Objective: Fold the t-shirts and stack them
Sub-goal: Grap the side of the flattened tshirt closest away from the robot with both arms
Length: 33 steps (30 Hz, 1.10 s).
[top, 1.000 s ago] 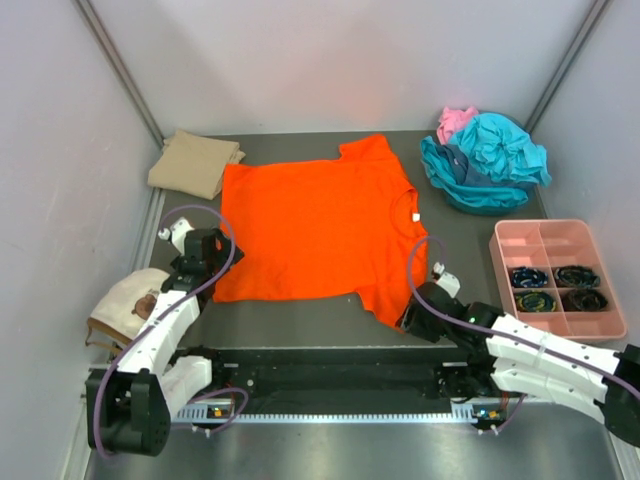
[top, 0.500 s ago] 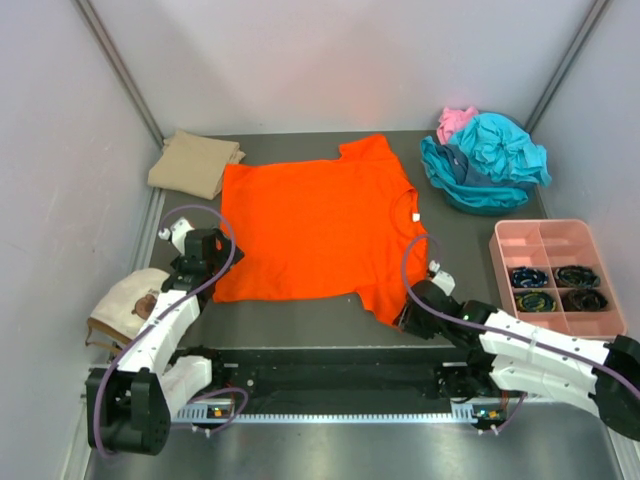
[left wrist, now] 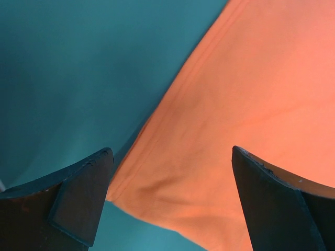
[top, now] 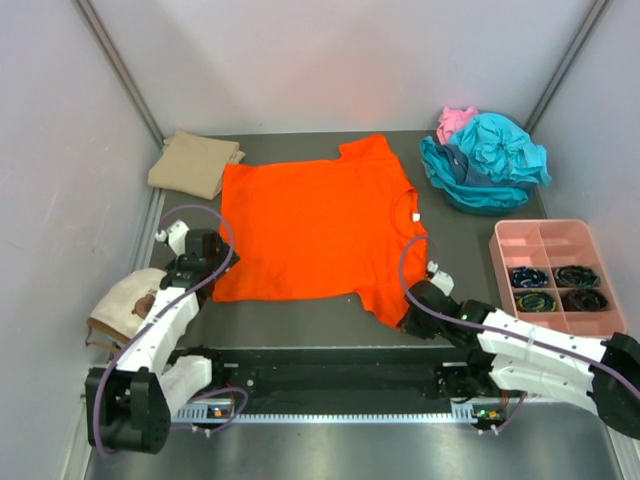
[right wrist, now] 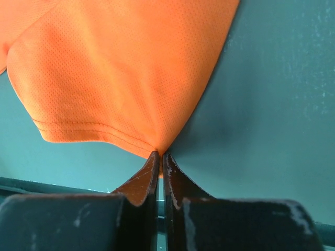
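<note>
Here the orange t-shirt (top: 315, 225) lies spread flat in the middle of the worktop (top: 300, 322), its collar toward the right and its bottom hem toward the left. The right pincer (right wrist: 159, 154) is clamped tight on the tip of the near sleeve, where the stitched hem is drawn up into a small peak between the closed fingers. The left pincer (left wrist: 171, 151) stands wide apart above the near-left corner of the hem, with one finger over bare worktop and the other over orange cloth; whether it touches the cloth cannot be told.

A folded tan t-shirt (top: 195, 163) sits at the far left corner, just beside the orange one. At the far right, crumpled teal t-shirts (top: 485, 160) lie heaped with a pink t-shirt (top: 455, 120) behind them. A pink compartment tray (top: 522, 245) rests near the right edge, and a cream cap-like thing (top: 125, 305) lies beside the left arm.
</note>
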Each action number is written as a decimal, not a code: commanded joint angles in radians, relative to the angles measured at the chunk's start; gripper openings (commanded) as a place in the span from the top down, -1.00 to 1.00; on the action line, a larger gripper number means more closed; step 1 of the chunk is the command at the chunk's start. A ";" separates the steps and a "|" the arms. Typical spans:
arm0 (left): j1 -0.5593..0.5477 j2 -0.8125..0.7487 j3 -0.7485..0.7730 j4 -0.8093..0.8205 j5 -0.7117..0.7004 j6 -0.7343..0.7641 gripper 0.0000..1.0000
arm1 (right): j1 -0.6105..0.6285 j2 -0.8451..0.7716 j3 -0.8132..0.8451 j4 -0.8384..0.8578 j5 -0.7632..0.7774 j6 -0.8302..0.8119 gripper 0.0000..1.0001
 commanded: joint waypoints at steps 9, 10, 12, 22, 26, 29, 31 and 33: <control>0.001 -0.084 -0.077 -0.209 0.154 -0.186 -0.94 | 0.009 0.084 -0.011 -0.016 0.028 -0.090 1.00; 0.001 -0.111 -0.103 -0.212 0.162 -0.193 -0.92 | 0.012 0.087 -0.011 -0.014 0.028 -0.095 1.00; 0.001 -0.141 -0.121 -0.235 0.168 -0.212 -0.90 | 0.012 0.094 -0.006 -0.013 0.030 -0.103 1.00; 0.001 -0.188 -0.137 -0.235 0.030 -0.235 -0.80 | 0.011 0.143 0.011 0.019 0.011 -0.130 1.00; 0.001 -0.133 -0.122 -0.197 0.013 -0.229 -0.65 | 0.011 0.140 0.018 0.006 0.017 -0.132 1.00; 0.001 -0.093 -0.117 -0.179 0.006 -0.226 -0.48 | 0.011 0.137 0.021 -0.002 0.020 -0.132 1.00; 0.001 -0.076 -0.115 -0.177 -0.001 -0.226 -0.30 | 0.009 0.134 0.021 -0.004 0.022 -0.129 1.00; 0.001 -0.072 -0.115 -0.171 -0.008 -0.226 -0.10 | 0.012 0.135 0.021 -0.004 0.021 -0.129 1.00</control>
